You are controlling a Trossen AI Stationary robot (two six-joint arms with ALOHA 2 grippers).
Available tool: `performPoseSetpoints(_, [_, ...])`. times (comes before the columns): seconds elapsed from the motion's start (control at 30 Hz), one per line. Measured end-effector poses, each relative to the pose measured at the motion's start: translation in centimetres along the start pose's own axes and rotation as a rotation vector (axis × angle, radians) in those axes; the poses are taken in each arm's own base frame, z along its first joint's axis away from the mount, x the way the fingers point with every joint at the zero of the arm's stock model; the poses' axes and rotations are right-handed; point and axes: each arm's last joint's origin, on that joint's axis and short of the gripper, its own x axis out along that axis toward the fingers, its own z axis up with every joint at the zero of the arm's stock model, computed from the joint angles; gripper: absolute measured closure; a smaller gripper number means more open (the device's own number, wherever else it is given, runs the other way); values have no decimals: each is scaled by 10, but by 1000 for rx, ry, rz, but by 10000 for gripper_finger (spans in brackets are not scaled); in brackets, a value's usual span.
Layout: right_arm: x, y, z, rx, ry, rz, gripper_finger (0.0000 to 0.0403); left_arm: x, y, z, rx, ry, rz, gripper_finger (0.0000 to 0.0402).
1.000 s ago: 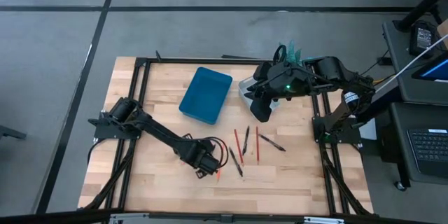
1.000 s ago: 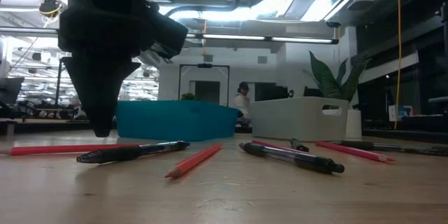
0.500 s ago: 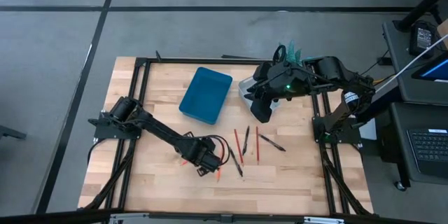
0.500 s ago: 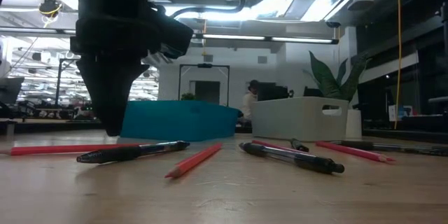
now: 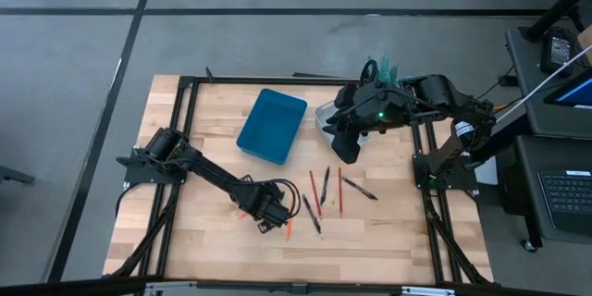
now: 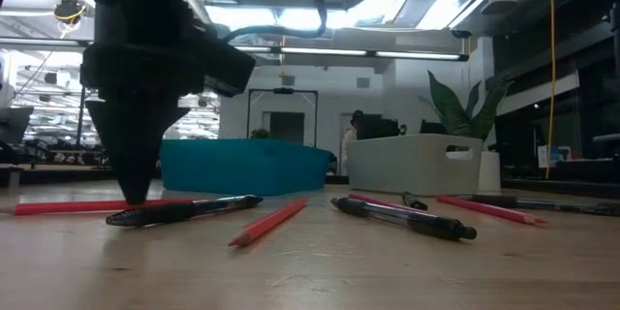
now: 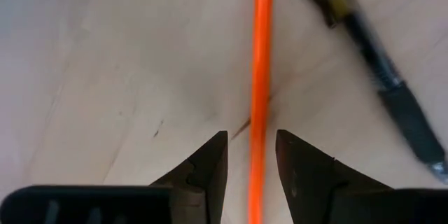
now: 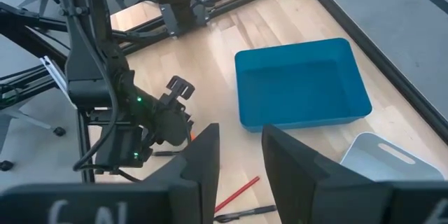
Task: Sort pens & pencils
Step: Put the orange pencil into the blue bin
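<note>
Robotics lab: framed workbench point(image 5: 213, 153), ceiling ducts point(image 6: 407, 0).

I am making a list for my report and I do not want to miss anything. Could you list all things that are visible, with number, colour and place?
table: one, light wood, black frame.
tray: one, blue, at the table's far middle.
bin: one, white, beside the tray, partly under the right arm.
pencils: four, red to orange, lying flat on the near middle.
pens: at least three, black, lying among the pencils.
plant: one, green, behind the bin.
person: one, far behind the table.
left gripper: open, low over the table, fingers on either side of an orange pencil.
right gripper: open, empty, raised near the bin.
</note>
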Motion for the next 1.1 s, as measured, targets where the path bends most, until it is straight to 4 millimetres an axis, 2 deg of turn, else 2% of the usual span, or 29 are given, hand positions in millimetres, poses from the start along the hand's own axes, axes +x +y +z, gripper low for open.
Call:
performPoseSetpoints(0.2, [0,0,0,0,0,0,292,0,-6,2,4,-20,-59,287])
performPoseSetpoints(0.9, [0,0,0,0,-2,-3,292,8,-2,-2,3,1,-60,288])
performPoseSetpoints(1.1, [0,0,0,-2,-2,-3,292,8,-3,-2,3,3,-70,311])
